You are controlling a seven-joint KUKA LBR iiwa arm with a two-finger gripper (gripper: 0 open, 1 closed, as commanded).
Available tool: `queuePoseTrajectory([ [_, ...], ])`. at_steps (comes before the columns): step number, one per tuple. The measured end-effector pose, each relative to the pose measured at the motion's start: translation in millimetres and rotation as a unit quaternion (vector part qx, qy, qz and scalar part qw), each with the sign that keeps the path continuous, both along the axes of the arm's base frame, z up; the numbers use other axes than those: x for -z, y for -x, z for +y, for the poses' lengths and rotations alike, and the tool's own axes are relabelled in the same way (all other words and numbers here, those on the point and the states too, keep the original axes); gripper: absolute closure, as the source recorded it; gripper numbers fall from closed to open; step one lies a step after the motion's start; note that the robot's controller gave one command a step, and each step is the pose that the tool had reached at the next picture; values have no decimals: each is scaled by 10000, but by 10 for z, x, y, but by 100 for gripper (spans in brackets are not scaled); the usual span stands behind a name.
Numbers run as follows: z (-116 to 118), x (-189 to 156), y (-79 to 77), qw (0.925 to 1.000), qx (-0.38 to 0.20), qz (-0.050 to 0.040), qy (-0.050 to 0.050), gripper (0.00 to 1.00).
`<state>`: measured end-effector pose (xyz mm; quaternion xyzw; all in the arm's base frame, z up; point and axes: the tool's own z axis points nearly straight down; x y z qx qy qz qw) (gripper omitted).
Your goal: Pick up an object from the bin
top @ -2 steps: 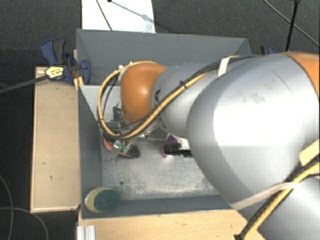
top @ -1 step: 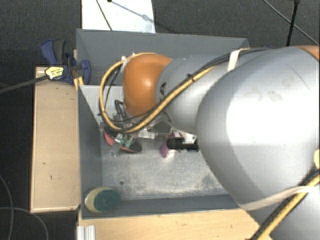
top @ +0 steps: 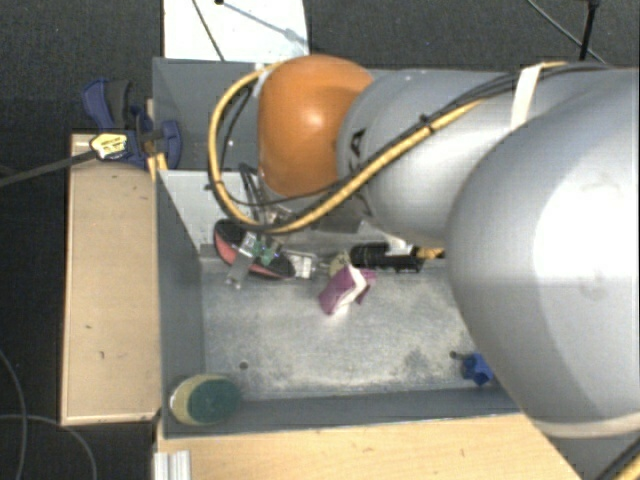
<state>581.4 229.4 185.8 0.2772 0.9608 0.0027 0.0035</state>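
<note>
Robot arm [top: 500,188] reaching into a grey metal bin [top: 182,318], its gripper [top: 258,252] low over a red and black object [top: 232,244] at the back left of the floor.

The red and black object lies flat, its long axis running left to right and dipping slightly toward the right; part of it is hidden under the gripper, and any label is too small to read. The orange cover [top: 305,123] and looping cables hide the tool, so I cannot tell if it is spread or closed. Just right lie a tilted purple and white block [top: 343,289] and a black marker [top: 388,258] pointing left-right. A round green-topped disc [top: 206,400] sits in the front left corner, and a small blue piece [top: 477,370] at the front right.
</note>
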Motion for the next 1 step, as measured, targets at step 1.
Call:
queuePoseTrajectory([
  [1, 0, -95, -5, 10000, -21, 20, 10, 100],
])
